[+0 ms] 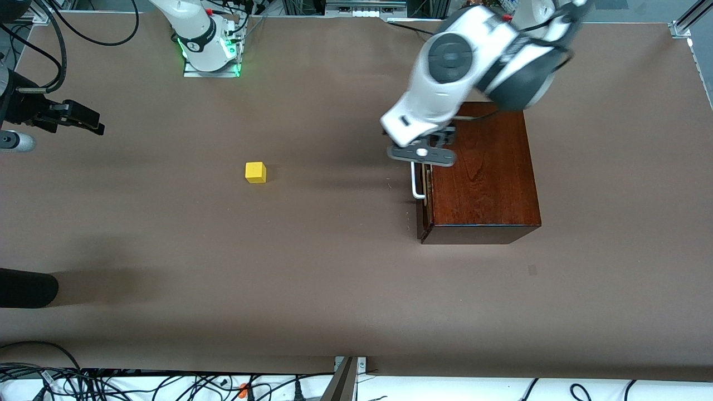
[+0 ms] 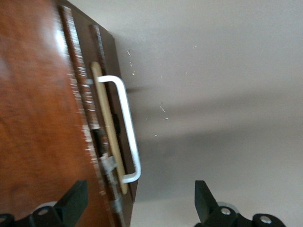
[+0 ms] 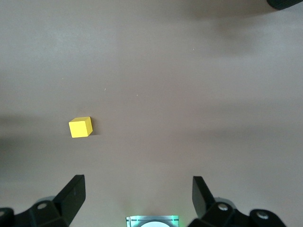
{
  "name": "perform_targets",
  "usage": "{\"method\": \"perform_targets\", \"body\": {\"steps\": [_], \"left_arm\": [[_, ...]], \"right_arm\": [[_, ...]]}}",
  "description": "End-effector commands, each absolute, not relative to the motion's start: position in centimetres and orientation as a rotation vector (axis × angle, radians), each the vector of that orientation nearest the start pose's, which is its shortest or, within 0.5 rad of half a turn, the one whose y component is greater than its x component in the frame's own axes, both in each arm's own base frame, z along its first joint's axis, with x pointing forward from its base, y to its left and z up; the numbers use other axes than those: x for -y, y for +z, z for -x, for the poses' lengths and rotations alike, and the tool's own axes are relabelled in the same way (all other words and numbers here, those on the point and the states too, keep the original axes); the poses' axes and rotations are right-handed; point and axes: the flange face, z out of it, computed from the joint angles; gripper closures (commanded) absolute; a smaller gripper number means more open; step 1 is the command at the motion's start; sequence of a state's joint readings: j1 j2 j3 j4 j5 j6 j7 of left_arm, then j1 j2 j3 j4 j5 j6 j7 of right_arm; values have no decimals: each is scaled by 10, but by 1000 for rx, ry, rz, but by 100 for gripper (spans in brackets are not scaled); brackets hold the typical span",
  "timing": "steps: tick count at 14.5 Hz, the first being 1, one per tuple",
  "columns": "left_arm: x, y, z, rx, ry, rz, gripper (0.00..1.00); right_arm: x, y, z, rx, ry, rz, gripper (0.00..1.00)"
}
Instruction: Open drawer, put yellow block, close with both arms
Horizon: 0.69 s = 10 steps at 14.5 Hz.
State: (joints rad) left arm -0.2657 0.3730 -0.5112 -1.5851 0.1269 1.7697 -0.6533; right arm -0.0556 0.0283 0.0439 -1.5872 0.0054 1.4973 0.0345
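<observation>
The dark reddish-brown wooden box (image 1: 487, 172) stands toward the left arm's end of the table. Its drawer (image 1: 425, 192) faces the table's middle with a white U-shaped handle (image 1: 416, 184); only a thin pale strip shows at its front. My left gripper (image 1: 421, 157) hovers open and empty over the drawer's front edge. In the left wrist view the handle (image 2: 129, 127) lies between the spread fingers (image 2: 73, 201), above the gripper (image 2: 139, 201). The yellow block (image 1: 255, 172) sits on the table's middle, apart from both grippers. My right gripper (image 1: 83, 120) waits open by the right arm's end; its wrist view shows the block (image 3: 80, 127) away from the gripper (image 3: 137, 194).
The right arm's base (image 1: 210, 47) with green lights stands at the table's edge farthest from the front camera. A black object (image 1: 25, 287) juts in at the right arm's end, nearer the camera. Cables (image 1: 111, 384) lie below the nearest table edge.
</observation>
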Motion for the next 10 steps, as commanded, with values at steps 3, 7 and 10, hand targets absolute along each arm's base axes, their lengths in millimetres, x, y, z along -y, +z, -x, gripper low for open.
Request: {"method": "perform_targets", "body": {"steps": [3, 7, 10], "left_arm": [[465, 378, -469, -225, 93, 2927, 0], [463, 342, -478, -165, -5, 2828, 0], [459, 330, -483, -167, -76, 2771, 0]], "right_arm": [[7, 597, -552, -60, 178, 3142, 0], [8, 597, -551, -63, 181, 3141, 0], [8, 597, -551, -63, 183, 3141, 0]]}}
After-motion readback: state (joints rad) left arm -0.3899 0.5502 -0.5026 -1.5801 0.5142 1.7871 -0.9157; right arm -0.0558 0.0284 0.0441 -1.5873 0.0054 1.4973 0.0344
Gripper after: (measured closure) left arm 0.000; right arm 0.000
